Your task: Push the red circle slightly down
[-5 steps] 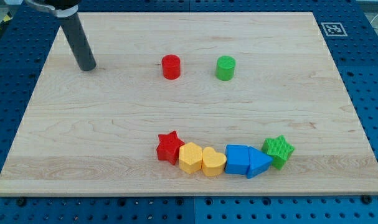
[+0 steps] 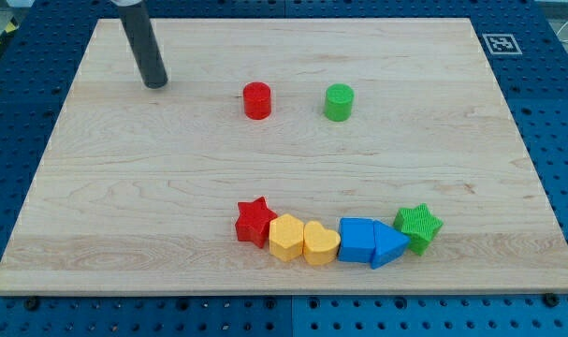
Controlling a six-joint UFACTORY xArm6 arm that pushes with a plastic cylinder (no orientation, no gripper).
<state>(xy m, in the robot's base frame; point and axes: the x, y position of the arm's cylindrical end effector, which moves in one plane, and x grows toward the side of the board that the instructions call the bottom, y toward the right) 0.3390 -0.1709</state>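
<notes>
The red circle (image 2: 256, 100) stands on the wooden board in the upper middle. A green circle (image 2: 339, 102) stands to its right, apart from it. My tip (image 2: 154, 82) touches the board well to the left of the red circle and slightly above its level, clear of every block.
A curved row of blocks lies near the view's bottom: red star (image 2: 254, 221), yellow hexagon-like block (image 2: 285, 236), yellow heart (image 2: 320, 242), blue block (image 2: 356, 239), blue triangle (image 2: 388, 245), green star (image 2: 418, 227). The board's edge (image 2: 265, 292) borders a blue perforated table.
My tip has moved right and slightly up, closer to the red circle. No block has moved.
</notes>
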